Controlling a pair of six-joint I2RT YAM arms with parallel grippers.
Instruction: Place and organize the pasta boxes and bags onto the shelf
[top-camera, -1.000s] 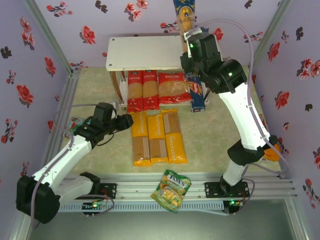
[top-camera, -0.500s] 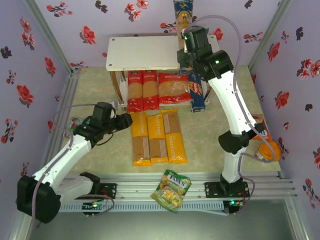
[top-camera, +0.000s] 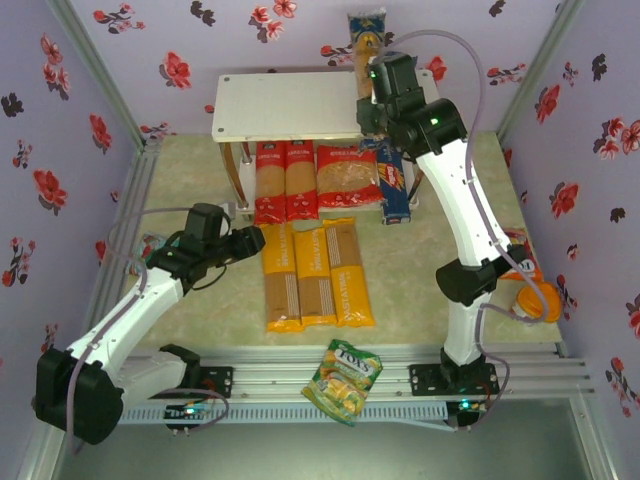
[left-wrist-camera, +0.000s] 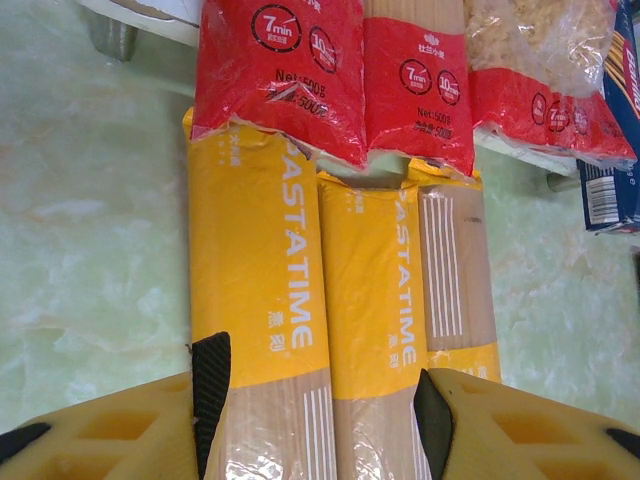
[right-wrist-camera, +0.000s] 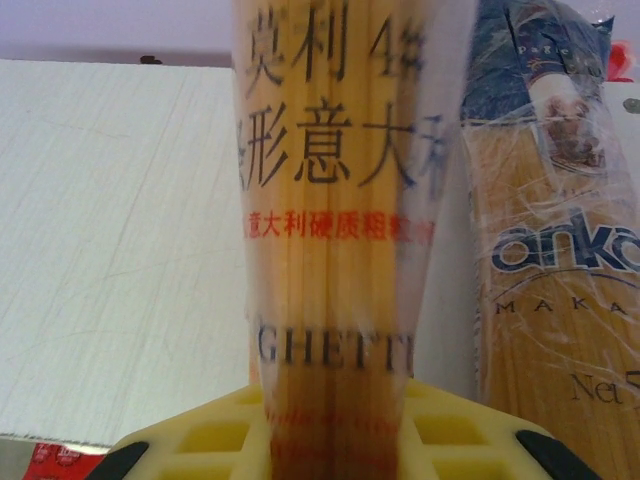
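Right tool (right-wrist-camera: 332, 395), upper right, pinches a spaghetti bag (right-wrist-camera: 335, 200) over the shelf (top-camera: 285, 105). Left tool (left-wrist-camera: 320, 400) is half-open and empty. Red bags (top-camera: 285, 185) are shelved; three yellow bags (top-camera: 315, 275) lie unshelved on the surface (top-camera: 400, 325).

There are three yellow spaghetti bags (top-camera: 315, 275), two red spaghetti bags (top-camera: 271, 180), one wider red short-pasta bag (top-camera: 348, 178), one dark-blue box (top-camera: 397, 192), one clear spaghetti bag (right-wrist-camera: 335, 250), one blue-topped spaghetti bag (right-wrist-camera: 555, 260), one snack bag (top-camera: 343, 380) and one white shelf (top-camera: 285, 105).
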